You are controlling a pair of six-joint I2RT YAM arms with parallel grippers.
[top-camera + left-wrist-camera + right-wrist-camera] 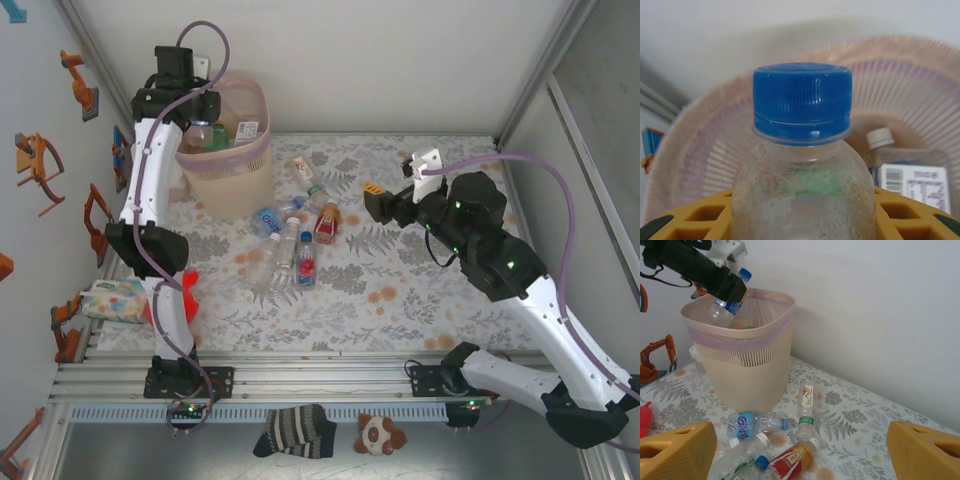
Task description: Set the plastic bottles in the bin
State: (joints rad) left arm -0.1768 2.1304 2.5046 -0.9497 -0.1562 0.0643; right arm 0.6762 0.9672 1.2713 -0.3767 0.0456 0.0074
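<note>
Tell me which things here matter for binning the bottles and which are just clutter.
Job: bin; blue-capped bottle held over it; loose bottles beside it.
Clutter: tissue pack; red plush toy; striped sock; small plush animal; orange robot-arm pictures.

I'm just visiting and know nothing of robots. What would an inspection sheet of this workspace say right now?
Surface: fern-print tabletop.
Job's things: bin at far left, bottles inside; loose bottles lying beside it.
Clutter: red plush toy, tissue pack, striped sock, small plush dog.
Grippers: left gripper holds a blue-capped bottle over the bin; right gripper open, raised near the loose bottles.
Cables: purple cables loop free on both sides.
Surroundings: white walls; orange robot-arm pictures on left wall.
</note>
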